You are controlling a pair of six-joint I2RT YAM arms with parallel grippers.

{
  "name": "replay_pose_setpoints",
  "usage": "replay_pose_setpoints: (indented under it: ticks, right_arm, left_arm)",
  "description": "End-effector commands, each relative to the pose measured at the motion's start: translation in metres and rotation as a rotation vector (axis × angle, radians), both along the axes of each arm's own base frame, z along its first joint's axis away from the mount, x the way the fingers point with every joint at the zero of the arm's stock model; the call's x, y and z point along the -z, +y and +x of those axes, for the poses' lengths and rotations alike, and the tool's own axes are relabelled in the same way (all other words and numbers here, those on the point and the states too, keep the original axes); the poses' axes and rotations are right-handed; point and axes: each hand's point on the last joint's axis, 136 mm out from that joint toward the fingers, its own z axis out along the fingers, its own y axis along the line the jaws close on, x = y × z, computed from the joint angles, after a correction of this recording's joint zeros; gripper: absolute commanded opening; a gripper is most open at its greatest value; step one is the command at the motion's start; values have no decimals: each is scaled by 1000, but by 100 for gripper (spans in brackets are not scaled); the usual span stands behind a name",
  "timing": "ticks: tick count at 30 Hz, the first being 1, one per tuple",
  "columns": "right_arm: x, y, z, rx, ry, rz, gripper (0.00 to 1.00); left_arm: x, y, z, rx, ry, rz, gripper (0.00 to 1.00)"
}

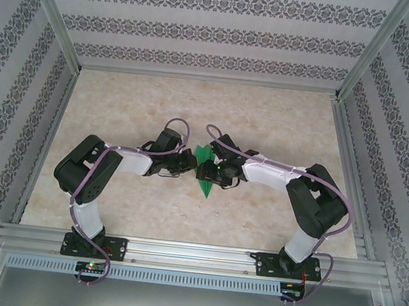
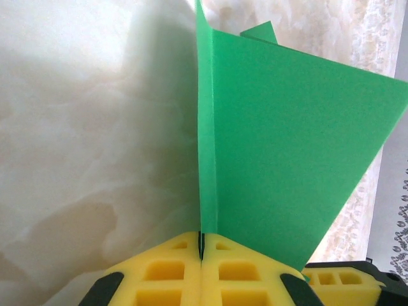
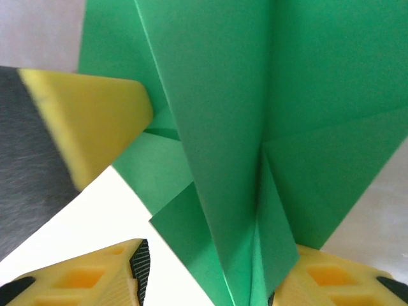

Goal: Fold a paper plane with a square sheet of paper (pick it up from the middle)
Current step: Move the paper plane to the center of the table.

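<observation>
The bright-green paper (image 1: 204, 169) is folded into a creased, pointed plane shape and held above the middle of the table, its tip toward the near edge. My left gripper (image 1: 188, 164) comes from the left and is shut on a folded edge of the paper (image 2: 287, 159). The yellow pads (image 2: 178, 268) meet around that edge at the left gripper (image 2: 201, 245). My right gripper (image 1: 213, 171) faces it from the right. In the right wrist view the right gripper (image 3: 217, 255) stands open, with the layered paper (image 3: 255, 127) passing between its fingers against the right one. A left-gripper finger (image 3: 89, 121) shows beside the paper.
The table (image 1: 195, 107) is pale marble, fenced by aluminium rails (image 1: 52, 128) at both sides and a rail (image 1: 193, 254) at the near edge. Patterned walls (image 1: 211, 32) enclose the back and sides. Both arms' elbows (image 1: 85, 165) fold outward near the side rails.
</observation>
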Motion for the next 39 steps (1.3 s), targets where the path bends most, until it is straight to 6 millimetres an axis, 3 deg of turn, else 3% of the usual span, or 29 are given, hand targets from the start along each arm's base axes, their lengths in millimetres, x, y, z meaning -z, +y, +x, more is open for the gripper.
replay_pose_setpoints:
  ticks: [1, 14, 23, 27, 29, 35, 39]
  right_arm:
    - [2, -3, 3, -4, -17, -66, 51]
    - [5, -10, 11, 0, -56, -161, 44]
    - [7, -11, 16, 13, -54, -186, 23]
    - [4, -15, 18, 9, -64, -219, 12]
    - [-2, -20, 19, 0, -82, -247, 11]
    - [-19, -43, 20, -36, -125, -351, 11]
    - [-11, -49, 25, -36, -107, -378, 14]
  left_arm:
    - [0, 2, 5, -13, -9, -26, 7]
    - [2, 2, 2, -10, 2, -24, 8]
    - [-1, 1, 3, -15, 9, -30, 11]
    - [-23, 2, 7, -27, -16, -38, 29]
    - [-32, 12, 9, -53, -25, -3, 40]
    - [-48, 69, 13, -203, -31, 131, 74]
    - [-48, 105, 9, -288, -20, 238, 85]
